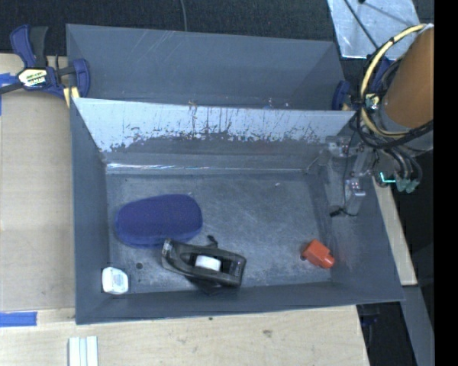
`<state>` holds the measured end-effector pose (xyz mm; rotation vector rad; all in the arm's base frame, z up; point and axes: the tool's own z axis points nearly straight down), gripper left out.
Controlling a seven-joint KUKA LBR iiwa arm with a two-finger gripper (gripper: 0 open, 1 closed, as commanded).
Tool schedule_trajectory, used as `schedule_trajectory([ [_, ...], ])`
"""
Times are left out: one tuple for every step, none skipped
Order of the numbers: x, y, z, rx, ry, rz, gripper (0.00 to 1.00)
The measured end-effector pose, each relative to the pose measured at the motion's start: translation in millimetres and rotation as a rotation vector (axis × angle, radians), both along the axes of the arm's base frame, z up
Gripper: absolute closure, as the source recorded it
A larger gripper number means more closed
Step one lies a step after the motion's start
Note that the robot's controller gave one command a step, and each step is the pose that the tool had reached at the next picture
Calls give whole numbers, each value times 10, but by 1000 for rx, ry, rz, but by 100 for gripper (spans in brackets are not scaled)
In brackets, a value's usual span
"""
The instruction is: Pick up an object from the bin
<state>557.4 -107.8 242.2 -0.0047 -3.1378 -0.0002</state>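
My gripper (pixel 349 197) hangs by the bin's right wall, above the floor. A small orange-red block (pixel 318 254) lies on the floor just below and to the left of it, apart from it. A black tape dispenser (pixel 204 263) with a white roll lies near the front wall, left of the block. Behind the dispenser rests a blue oval case (pixel 158 219).
A small white and yellow tape measure (pixel 115 280) sits in the front left corner. The arm with its orange cover and cables comes in over the right rim. Bare floor stretches across the bin's middle and back.
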Motion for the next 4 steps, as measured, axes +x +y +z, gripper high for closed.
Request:
schedule_trajectory([
  [-319, -371, -1211, 2, 0, 240, 0],
  [-706, -412, -1723, 0, -5, 241, 0],
  [-687, -399, -1701, 0, -9, 247, 100],
  [-425, -125, -345, -3, -17, 250, 100],
])
